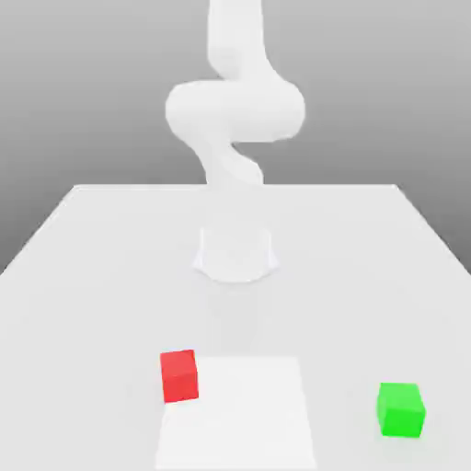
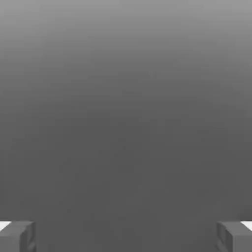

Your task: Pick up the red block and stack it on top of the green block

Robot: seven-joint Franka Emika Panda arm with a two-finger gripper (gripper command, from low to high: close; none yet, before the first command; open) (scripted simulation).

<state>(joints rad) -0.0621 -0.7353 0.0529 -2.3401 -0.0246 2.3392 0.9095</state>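
The red block (image 1: 179,375) sits on the white table (image 1: 83,276) in the lower left of the exterior view, and the green block (image 1: 401,409) sits well apart from it in the lower right. The gripper (image 2: 126,236) is spread wide with nothing between its fingers (image 2: 17,236) (just gray).

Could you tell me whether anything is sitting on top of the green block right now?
Nothing is: the green block has a bare top face and stands alone on the table. The red block sits apart, toward the exterior view's left. Its underside is hidden against the table.
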